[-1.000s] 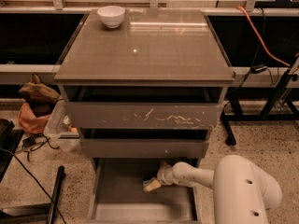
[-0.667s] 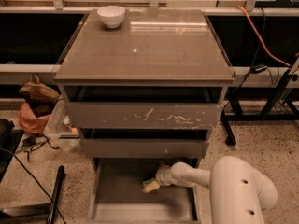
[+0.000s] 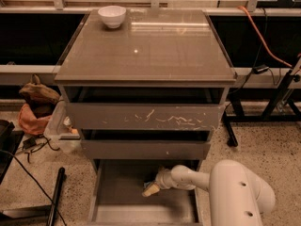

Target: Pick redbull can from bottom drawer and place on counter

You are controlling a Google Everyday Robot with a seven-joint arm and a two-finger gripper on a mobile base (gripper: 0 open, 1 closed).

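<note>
We are still at the reach: our gripper (image 3: 151,189) hangs low inside the bottom drawer (image 3: 108,194), and we cannot tell its grip. Next we must find the redbull can, perhaps hidden beneath it.

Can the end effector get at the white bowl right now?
Probably not directly: the end effector sits low in the open bottom drawer, well below the counter; the white bowl is on its far corner.

Smooth white rounded arm (image 3: 237,194) — cream, perhaps tapered gripper (image 3: 151,189) in bottom drawer (image 3: 122,199).
</note>
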